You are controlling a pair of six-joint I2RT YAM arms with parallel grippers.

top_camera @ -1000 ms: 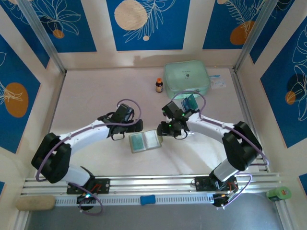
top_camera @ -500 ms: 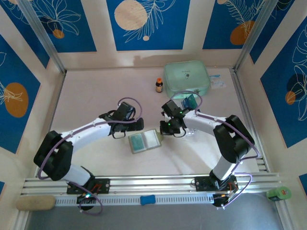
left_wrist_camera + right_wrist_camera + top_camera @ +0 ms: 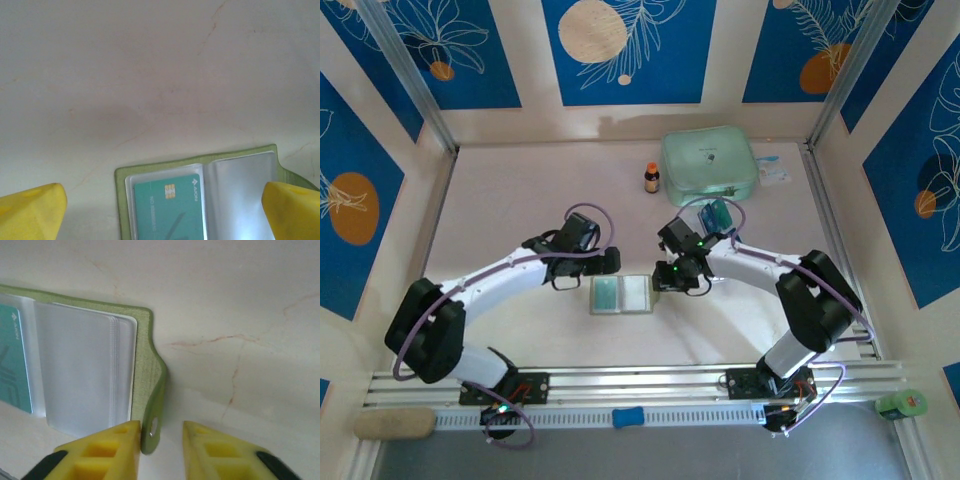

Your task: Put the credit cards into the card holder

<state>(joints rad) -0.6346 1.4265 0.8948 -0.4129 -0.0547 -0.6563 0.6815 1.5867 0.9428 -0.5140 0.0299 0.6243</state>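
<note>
Pale marble tabletop [image 3: 500, 200] is carrying the card holder [image 3: 240, 185], lying open just ahead of the left gripper [image 3: 160, 200], which is gaping wide and empty. The right gripper [image 3: 161, 432] is straddling the holder's snap tab, fingers slightly parted, not clamping. One credit card [image 3: 170, 210] is sitting pocketed.

Over the last second the card holder [image 3: 622, 295] has swung from a skewed lie to square on the surface [image 3: 520, 210], so its long edges now run level across the top view. The teal card [image 3: 605, 295] in its left pocket turned with it. My right fingers [image 3: 112, 442] have dropped toward me from the holder's far right corner. They now straddle its snap tab [image 3: 152, 427], close against one finger with a gap to the other. The right elbow [image 3: 817, 300] swung inward, then back out.
</note>
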